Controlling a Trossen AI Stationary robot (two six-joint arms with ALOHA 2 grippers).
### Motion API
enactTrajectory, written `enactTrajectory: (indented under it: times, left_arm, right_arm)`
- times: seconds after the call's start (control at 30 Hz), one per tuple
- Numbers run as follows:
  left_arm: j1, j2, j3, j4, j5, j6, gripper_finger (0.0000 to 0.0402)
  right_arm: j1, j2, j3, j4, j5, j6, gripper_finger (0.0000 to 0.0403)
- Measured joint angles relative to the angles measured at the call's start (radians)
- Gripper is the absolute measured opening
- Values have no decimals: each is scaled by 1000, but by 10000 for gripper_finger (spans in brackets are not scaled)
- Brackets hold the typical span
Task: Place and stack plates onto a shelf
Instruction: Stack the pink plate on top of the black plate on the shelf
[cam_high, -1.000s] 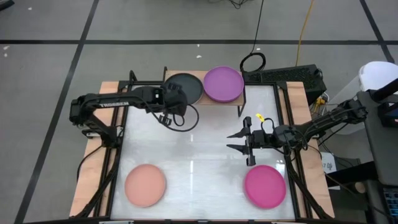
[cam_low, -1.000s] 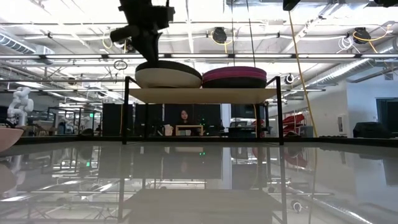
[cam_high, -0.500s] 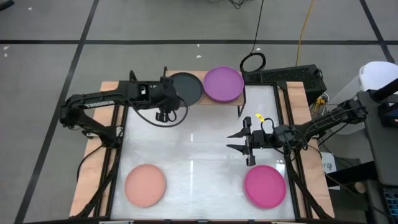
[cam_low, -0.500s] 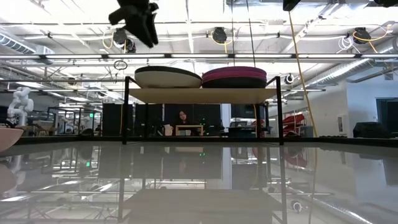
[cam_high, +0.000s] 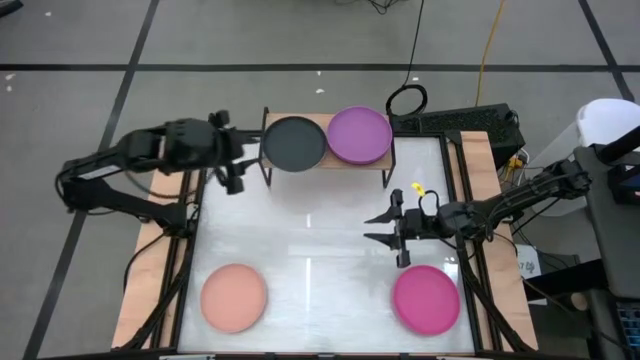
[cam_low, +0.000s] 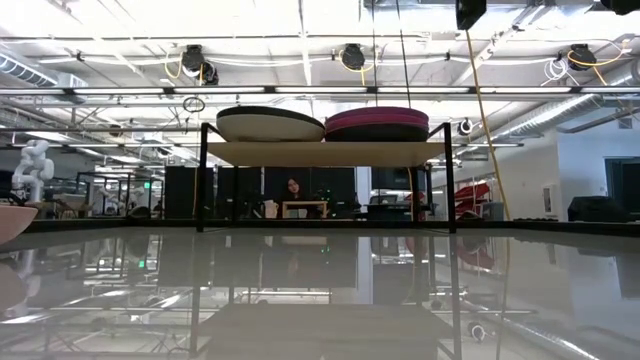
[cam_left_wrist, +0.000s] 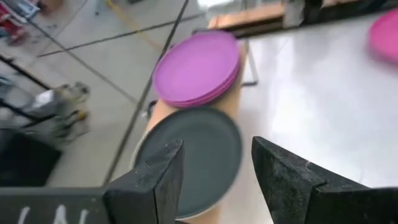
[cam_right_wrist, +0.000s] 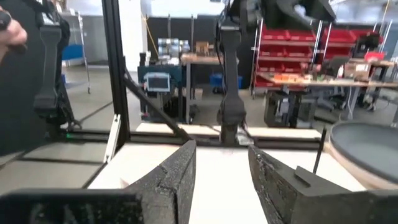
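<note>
The left gripper (cam_high: 232, 178) hangs beside the shelf's (cam_high: 375, 164) left end, over the tabletop's (cam_high: 320, 250) edge, its fingers (cam_left_wrist: 152, 183) spread apart and holding nothing. Just past them lies the dark grey plate (cam_high: 294, 142), topping the left stack on the shelf, with a beige plate (cam_low: 270, 127) showing under it from the low view. Touching its right side sits the purple plate (cam_high: 360, 134), on top of the second stack.

The right gripper (cam_high: 383, 228) waits over the right half of the tabletop, fingers (cam_right_wrist: 177, 171) likewise parted and empty. Near it, toward the front right corner, lies the magenta plate (cam_high: 426, 298). The salmon plate (cam_high: 234, 297) lies well apart at the front left.
</note>
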Motion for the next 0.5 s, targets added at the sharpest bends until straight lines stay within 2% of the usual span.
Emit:
enactTrajectory:
  times: [0.17,0.5]
  left_arm:
    - [-20,-114,-131,122,48,-47,193]
    - [-104,-276,-544,515,52,-136,193]
  right_arm:
    - [0,1,55,-145,0,36,128]
    - [0,5,326,-656,11,88,128]
